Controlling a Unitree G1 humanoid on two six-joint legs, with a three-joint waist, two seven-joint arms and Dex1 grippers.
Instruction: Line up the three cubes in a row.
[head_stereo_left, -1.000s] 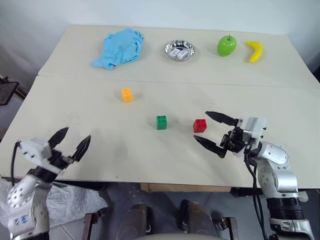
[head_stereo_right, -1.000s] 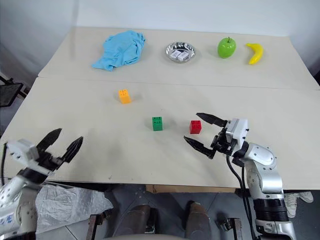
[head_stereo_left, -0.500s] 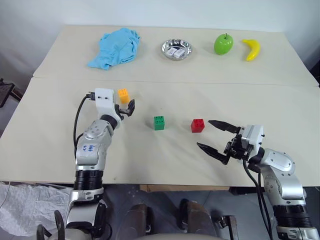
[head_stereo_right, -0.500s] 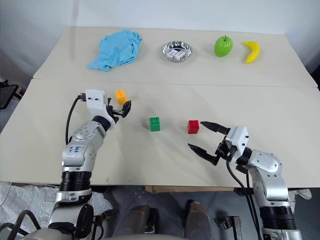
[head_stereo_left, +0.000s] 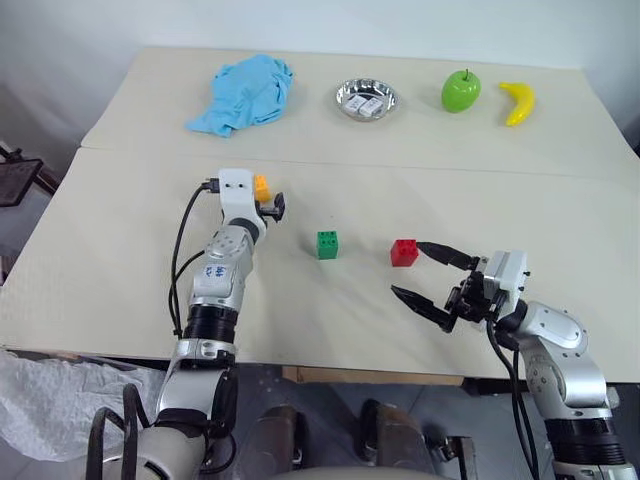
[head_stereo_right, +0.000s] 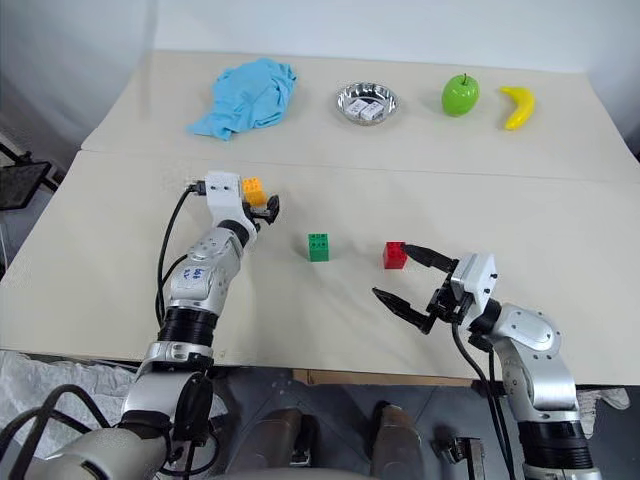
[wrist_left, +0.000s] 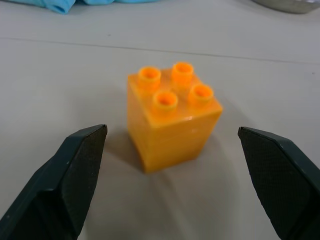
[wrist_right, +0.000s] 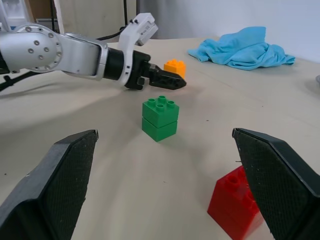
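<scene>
- The pale surface (head_stereo_left: 120, 270) in front of you is made of two slabs, with a seam running across between the far row of things and the bricks.
- Along the far side, from your robot's left to right, you have a crumpled light-blue cloth (head_stereo_left: 243, 92), a round silver dish (head_stereo_left: 366, 99) with small white packets in it, a green apple (head_stereo_left: 460, 91) and a yellow banana (head_stereo_left: 519, 102).
- Your left end effector (head_stereo_right: 262, 203) reaches out level over the near slab with its two black fingers spread wide, holding nothing. In the left wrist view the orange brick (wrist_left: 171, 115) stands between the fingertips, with clear surface on both sides of it.
- Your right end effector (head_stereo_left: 428, 273) hangs low near the front right of the surface, fingers also spread wide and empty. The red brick (head_stereo_left: 404, 252) sits just beside its far fingertip; you cannot tell whether they touch.
- The green brick (head_stereo_left: 327, 244) stands on the near slab between the other two, closer to the red brick and about level with it; the orange brick lies farther back and to the left.
</scene>
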